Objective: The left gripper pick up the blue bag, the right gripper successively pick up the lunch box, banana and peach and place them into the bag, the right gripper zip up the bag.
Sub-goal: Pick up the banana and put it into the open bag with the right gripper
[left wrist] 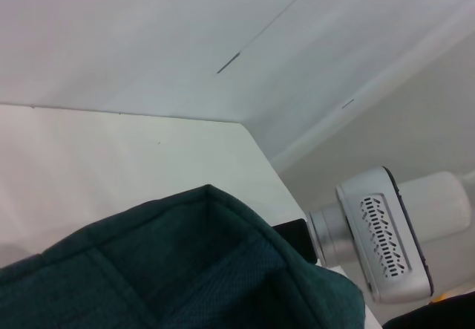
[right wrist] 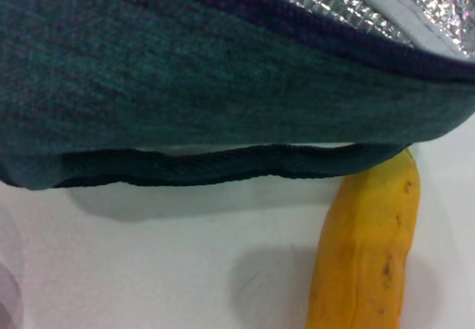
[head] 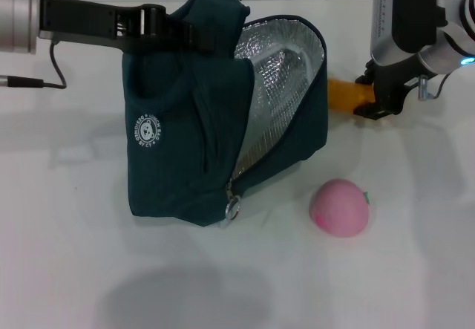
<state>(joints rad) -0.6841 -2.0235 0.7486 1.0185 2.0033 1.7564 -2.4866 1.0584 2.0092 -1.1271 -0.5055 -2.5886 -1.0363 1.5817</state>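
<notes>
Two grippers in head view. Left gripper [head: 167, 26] pinches the top fabric of the blue bag [head: 178, 151], holding it up w/ mouth open, silver lining [head: 274, 99] showing; zip pull [head: 233, 209] hangs at bag's lower front edge. Right gripper [head: 375, 95] sits just right of bag, at the banana [head: 345, 95], fingers apparently either side of it; can't tell if closed on it. Peach [head: 340, 208] on white table [head: 415, 269], near bag's lower right, apart from it. Lunch box not seen.

Left wrist view: bag fabric [left wrist: 185, 269] close up, right arm's silver section [left wrist: 378, 232] beyond.

Right wrist view: banana [right wrist: 367, 255] on table, tip tucked under bag's edge [right wrist: 223, 84]; handle loop [right wrist: 223, 164] lying beside.
</notes>
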